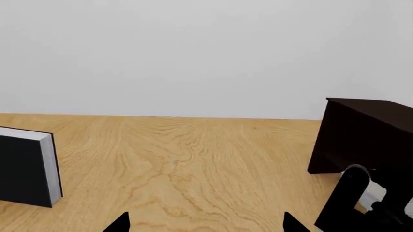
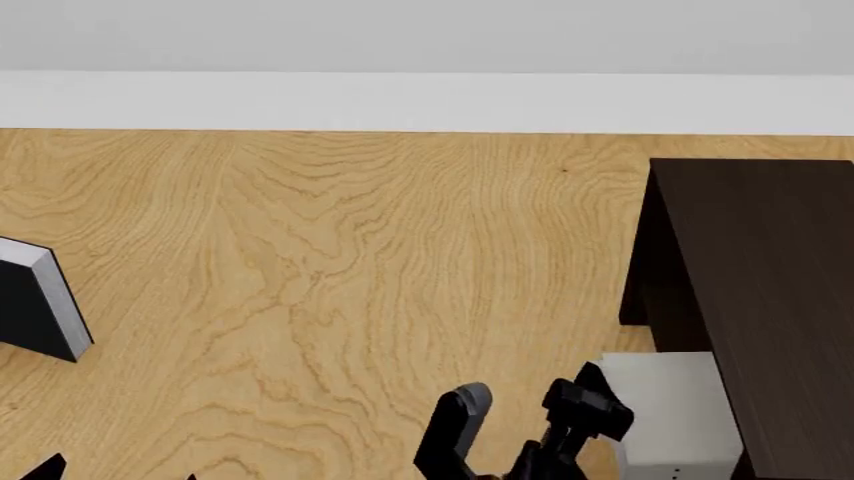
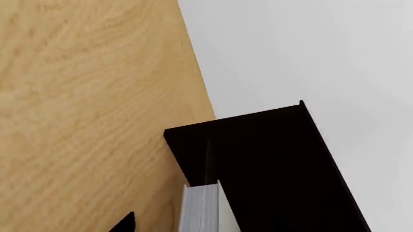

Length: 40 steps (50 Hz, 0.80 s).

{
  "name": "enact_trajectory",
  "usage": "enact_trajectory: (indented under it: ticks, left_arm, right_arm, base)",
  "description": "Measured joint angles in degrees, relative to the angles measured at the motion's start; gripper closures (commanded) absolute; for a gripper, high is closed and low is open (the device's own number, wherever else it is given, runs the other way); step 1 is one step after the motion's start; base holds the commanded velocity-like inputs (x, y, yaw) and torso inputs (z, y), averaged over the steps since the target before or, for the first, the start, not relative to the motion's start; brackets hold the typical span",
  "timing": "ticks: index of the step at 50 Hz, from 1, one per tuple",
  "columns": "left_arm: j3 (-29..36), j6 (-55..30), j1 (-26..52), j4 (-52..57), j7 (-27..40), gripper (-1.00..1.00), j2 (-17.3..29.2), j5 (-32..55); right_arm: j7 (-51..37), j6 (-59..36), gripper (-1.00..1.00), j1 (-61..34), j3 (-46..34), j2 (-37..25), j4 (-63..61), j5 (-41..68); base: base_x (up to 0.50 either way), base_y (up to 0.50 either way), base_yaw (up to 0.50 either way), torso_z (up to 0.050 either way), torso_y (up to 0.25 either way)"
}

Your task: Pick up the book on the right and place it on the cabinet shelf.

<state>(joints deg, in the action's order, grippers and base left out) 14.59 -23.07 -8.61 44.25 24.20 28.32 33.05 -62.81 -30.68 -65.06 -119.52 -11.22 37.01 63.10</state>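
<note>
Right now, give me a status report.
Left end effector open, empty. Right end effector by the book, grip unclear. Book on the cabinet shelf. Black book far left.

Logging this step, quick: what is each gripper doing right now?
Left gripper: open, holding nothing.
Right gripper: beside the grey book; a grip cannot be told.
</note>
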Motion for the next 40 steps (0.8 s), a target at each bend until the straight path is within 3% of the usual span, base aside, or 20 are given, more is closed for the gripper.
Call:
enact_trajectory:
  ticks: [40]
  left_arm:
    - [0.8, 0.5, 0.3, -0.3, 0.3, -1.00, 0.3, 0.2]
  right_arm:
    - [11.5, 13.7, -1.00, 1.9, 8.2, -3.5, -3.1, 2.7]
  base:
    - [0.00, 0.00, 0.00, 0.000, 0.000]
